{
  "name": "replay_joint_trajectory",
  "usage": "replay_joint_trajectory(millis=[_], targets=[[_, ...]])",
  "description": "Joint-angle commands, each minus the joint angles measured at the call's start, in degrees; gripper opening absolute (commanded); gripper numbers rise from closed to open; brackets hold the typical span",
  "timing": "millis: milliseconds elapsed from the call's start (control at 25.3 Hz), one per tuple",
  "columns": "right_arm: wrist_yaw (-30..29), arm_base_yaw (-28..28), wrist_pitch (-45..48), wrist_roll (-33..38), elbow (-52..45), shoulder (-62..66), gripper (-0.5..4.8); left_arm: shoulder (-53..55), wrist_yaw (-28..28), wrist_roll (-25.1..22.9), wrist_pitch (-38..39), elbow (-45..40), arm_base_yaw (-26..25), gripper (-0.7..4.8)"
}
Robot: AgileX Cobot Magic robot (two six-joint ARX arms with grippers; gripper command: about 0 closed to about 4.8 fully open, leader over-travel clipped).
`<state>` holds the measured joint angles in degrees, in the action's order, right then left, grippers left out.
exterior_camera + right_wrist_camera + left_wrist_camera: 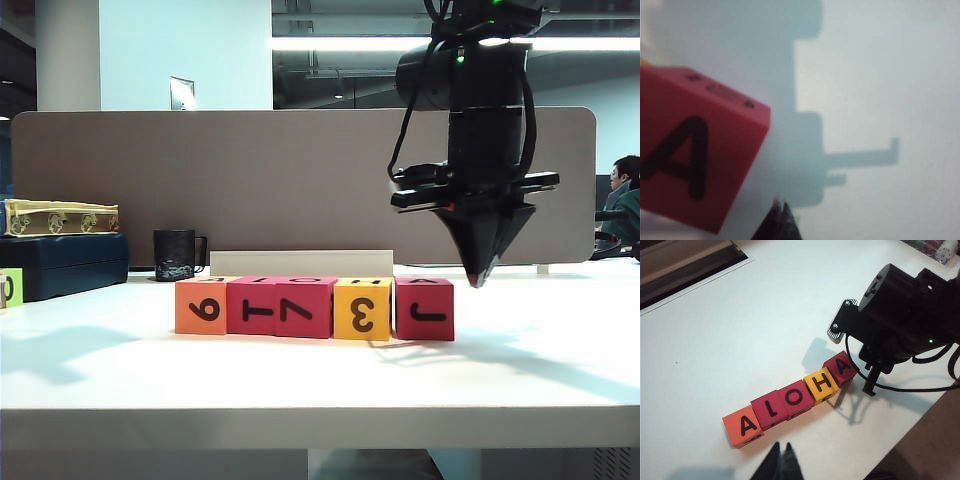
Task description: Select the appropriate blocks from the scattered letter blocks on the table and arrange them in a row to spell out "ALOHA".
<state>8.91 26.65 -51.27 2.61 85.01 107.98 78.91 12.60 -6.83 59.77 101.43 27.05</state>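
Five blocks (790, 405) rowed; both claws closed: left (780, 450), right (782, 209).

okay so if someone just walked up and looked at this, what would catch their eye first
Probably the row of five blocks mid-table, their tops spelling ALOHA from the orange block on. Next, the right claw, shut and empty, hanging just above the table beside the last pink-red block. The left claw is shut, high above the table.
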Motion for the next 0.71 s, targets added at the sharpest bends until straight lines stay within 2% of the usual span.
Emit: replay_joint_trajectory(millis=[40,317,713], targets=[[-0.7,0.1,2.3,0.2,0.0,0.3,-0.04,-0.2,0.1,-0.2,-0.4,0.1,-0.1,-0.06],[-5.4,0.1,3.5,0.3,0.0,2.1,-0.04,-0.2,0.2,-0.2,-0.1,0.1,-0.1,-0.05],[-8.1,0.1,4.8,0.4,0.0,2.1,-0.04,-0.2,0.1,-0.2,-0.3,0.1,-0.1,-0.06]])
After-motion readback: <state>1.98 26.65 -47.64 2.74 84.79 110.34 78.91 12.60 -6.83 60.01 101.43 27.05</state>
